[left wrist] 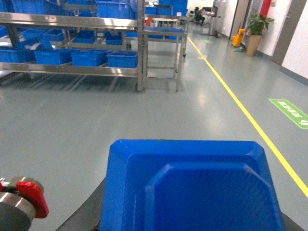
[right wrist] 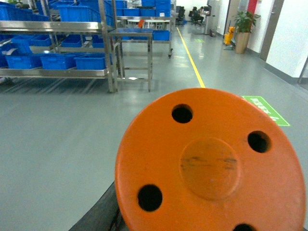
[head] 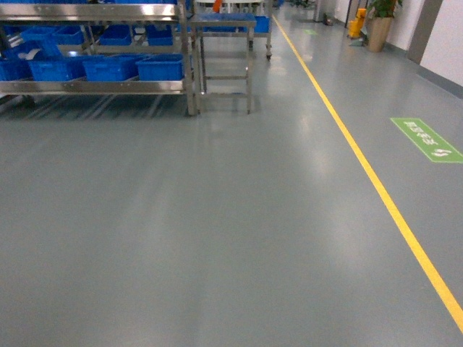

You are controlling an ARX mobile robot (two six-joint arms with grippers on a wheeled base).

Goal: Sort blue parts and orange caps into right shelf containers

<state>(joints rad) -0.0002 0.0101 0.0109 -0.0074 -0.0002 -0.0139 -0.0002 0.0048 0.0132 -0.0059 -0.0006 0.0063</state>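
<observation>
Starting at the far left of your head view, the shelf [head: 94,87] is standing at the upper left edge of the grey floor [head: 217,231], and its steel rails are carrying a row of blue containers [head: 108,67] sitting side by side on the lower level. Just to the right of the shelf, a small steel table [head: 224,54] is standing on thin legs, touching or nearly touching the upright. Further right, a yellow line [head: 362,166] is running diagonally along the floor from the far end toward the lower right corner, and beyond it a green floor sign [head: 427,139] is lying flat. A potted plant [head: 380,22] is sitting near the wall at the top right.

Neither arm is showing in your head view.

In your left wrist view, a blue part [left wrist: 192,187] is filling the lower middle, close against the lens, with the shelf [left wrist: 72,67] well apart behind it. You cannot tell how the left gripper's fingers are standing, since they are hidden.

In your right wrist view, an orange cap [right wrist: 211,163] with round holes is blocking the lower frame. The right gripper's fingers are hidden too, so you cannot tell their state.
</observation>
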